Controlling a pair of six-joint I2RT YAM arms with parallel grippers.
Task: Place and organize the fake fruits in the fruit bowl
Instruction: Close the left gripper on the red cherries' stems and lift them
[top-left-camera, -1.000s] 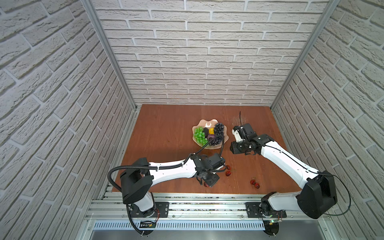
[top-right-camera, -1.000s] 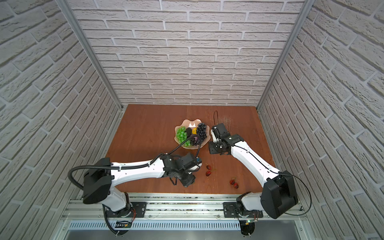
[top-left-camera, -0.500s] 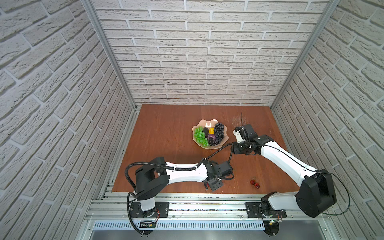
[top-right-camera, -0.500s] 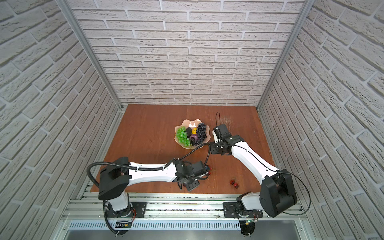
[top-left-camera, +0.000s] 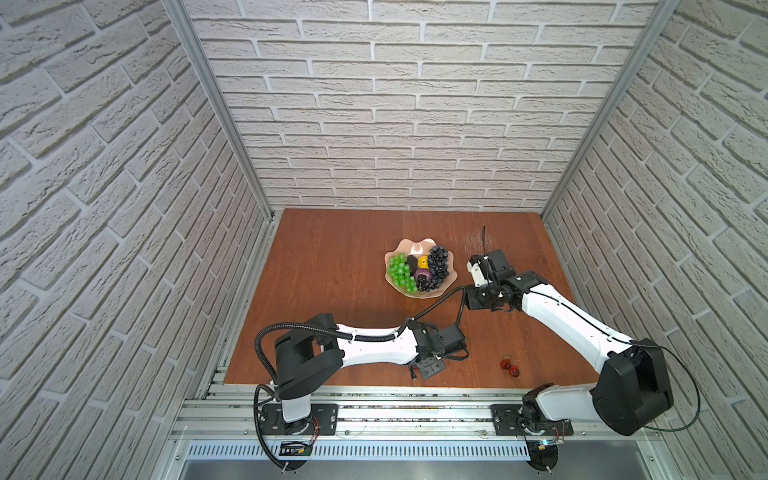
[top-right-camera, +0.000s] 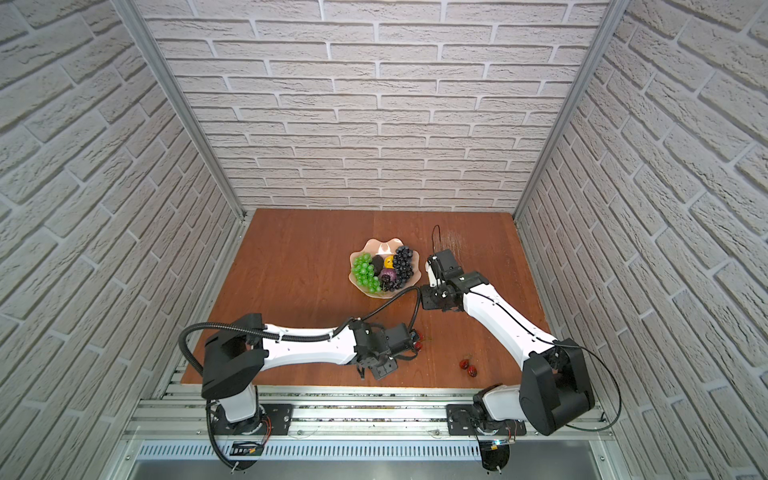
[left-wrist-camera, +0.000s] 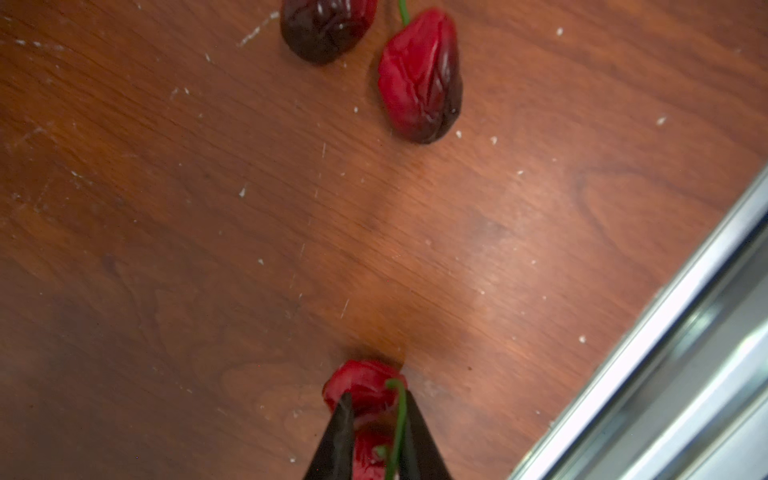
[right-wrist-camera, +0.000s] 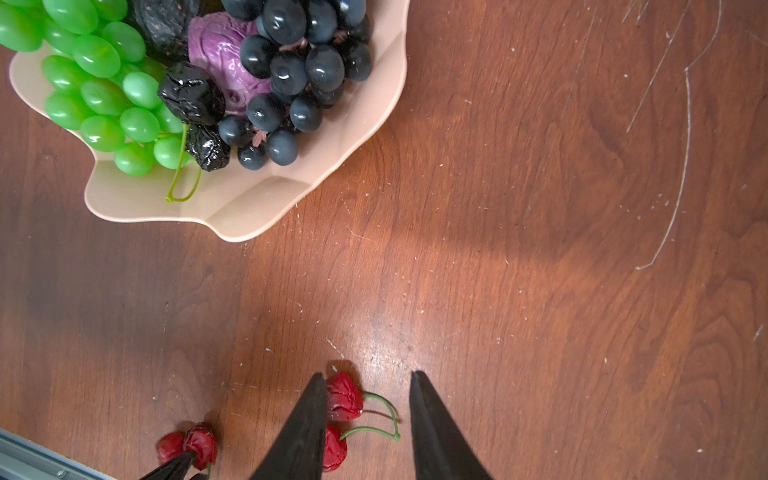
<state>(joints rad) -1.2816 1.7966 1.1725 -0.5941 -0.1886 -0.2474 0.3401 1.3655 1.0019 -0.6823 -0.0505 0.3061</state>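
"Red on a green stem: the first cherry pair (left-wrist-camera: 361, 384) is clamped by the left tool (left-wrist-camera: 376, 395)," says the first watcher. "Both fingers press in on the fruit, with only the cherries and the stem between them. It is low over the wooden surface (right-wrist-camera: 540, 208), near the front rail (left-wrist-camera: 665, 353)."

"And the right tool (right-wrist-camera: 368, 374)?" asks the second.

"Its jaws stand partly apart. A second cherry pair (right-wrist-camera: 341, 398) only looks framed by them in the wrist view; it lies on the surface below, further toward the front, touching neither finger."

"Where is the fruit bowl (right-wrist-camera: 266, 216)?"

"Toward the back of the surface, a little right of the middle in both top views, just beside the right tool. Inside, the green grape bunch (right-wrist-camera: 99, 91) lies on one side and the dark blue-black grape bunch (right-wrist-camera: 299, 75) on the other. The purple round fruit (right-wrist-camera: 216, 45) is between them, with the dark avocado (top-left-camera: 411, 262) and the small yellow fruit (top-left-camera: 422, 262) behind it. Two dark cherries (right-wrist-camera: 191, 93) lie on top against the green grapes."

"Anything outside the bowl?"

"A loose cherry pair (left-wrist-camera: 419, 79) — one red, one darker — lies on the surface near the front, well apart from the bowl and to the right of the left tool."
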